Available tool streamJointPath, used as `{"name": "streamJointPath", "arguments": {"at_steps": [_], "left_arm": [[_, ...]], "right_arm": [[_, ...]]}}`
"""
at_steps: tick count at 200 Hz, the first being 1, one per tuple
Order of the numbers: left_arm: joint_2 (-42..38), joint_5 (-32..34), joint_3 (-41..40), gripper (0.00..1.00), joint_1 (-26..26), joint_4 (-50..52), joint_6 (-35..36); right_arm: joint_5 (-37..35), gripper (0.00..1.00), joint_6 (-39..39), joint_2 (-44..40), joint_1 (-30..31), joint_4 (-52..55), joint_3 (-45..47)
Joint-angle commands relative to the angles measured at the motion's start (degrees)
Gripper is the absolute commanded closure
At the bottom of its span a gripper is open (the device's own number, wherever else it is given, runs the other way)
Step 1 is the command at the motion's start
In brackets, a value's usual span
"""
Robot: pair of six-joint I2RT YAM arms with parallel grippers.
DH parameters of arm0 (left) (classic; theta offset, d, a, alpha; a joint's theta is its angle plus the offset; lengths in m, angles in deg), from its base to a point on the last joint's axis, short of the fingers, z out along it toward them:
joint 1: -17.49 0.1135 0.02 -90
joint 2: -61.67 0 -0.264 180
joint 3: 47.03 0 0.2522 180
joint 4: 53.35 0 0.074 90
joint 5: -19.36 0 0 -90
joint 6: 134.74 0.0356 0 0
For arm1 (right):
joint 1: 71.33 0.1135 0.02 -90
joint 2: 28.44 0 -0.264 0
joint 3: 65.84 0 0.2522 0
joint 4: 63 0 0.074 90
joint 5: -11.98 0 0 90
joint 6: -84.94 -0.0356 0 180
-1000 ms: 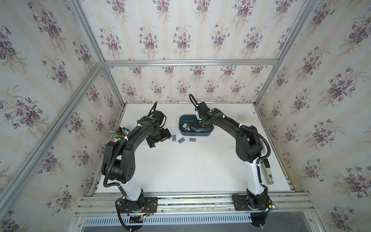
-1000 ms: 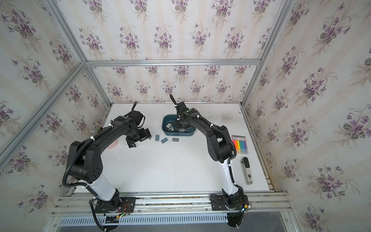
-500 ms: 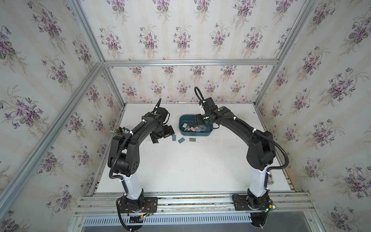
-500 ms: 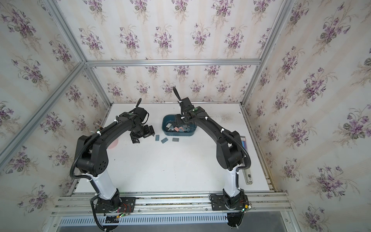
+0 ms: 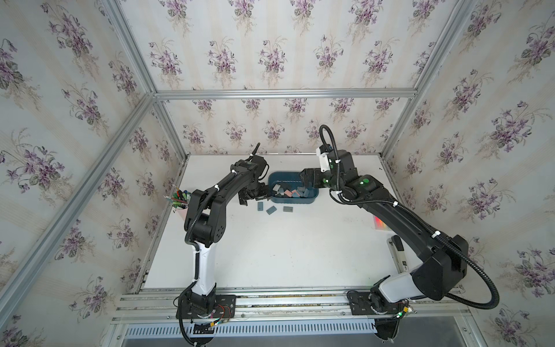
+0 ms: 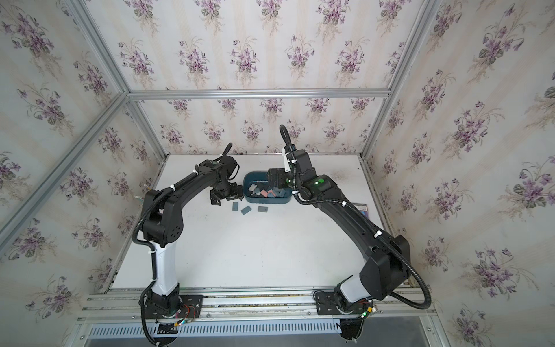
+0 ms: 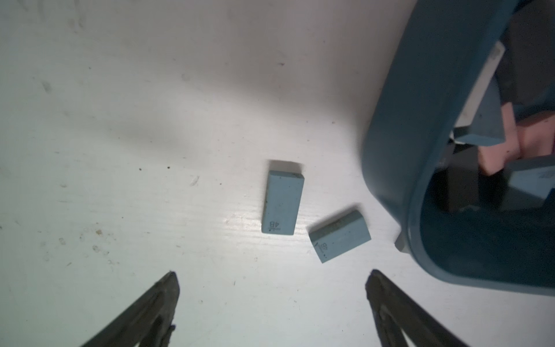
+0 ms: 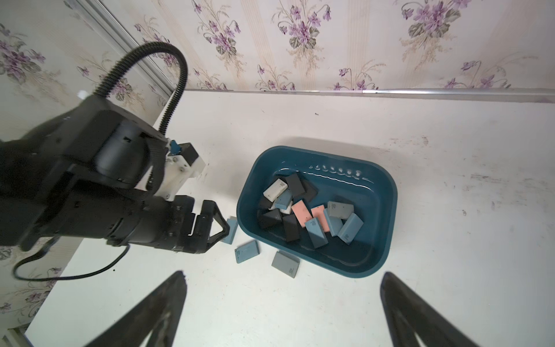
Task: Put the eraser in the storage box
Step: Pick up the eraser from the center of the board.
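The white table (image 5: 270, 255) carries the teal storage box (image 5: 292, 202), with a heap of erasers inside and three more lying just beside its near wall. I judge my step is to take the blue eraser (image 7: 282, 205) that lies before my left gripper (image 7: 272, 272), so I should come down straight over it, close across its narrow sides, and keep away from the neighbour eraser (image 7: 339, 235) and the box wall. My left gripper and my right gripper (image 8: 283, 272) both have the jaws spread wide and hold nothing: the left is low near the blue eraser without touching it, the right hangs raised near the box.
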Motion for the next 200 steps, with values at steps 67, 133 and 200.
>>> {"name": "streamJointPath", "arguments": {"at_steps": [67, 133, 200], "left_arm": [[5.08, 3.2, 2.49, 0.21, -0.13, 2.55, 5.16], [8.54, 1.73, 4.12, 0.26, -1.6, 1.92, 3.97], [10.41, 2.29, 5.22, 0.54, -1.83, 2.5, 3.49]], "right_arm": [[0.09, 0.0, -0.39, -5.36, 0.01, -2.01, 3.2], [1.59, 0.0, -1.13, -6.16, 0.02, -3.44, 4.42], [1.86, 0.0, -1.27, -6.75, -0.01, -4.1, 6.27]]}}
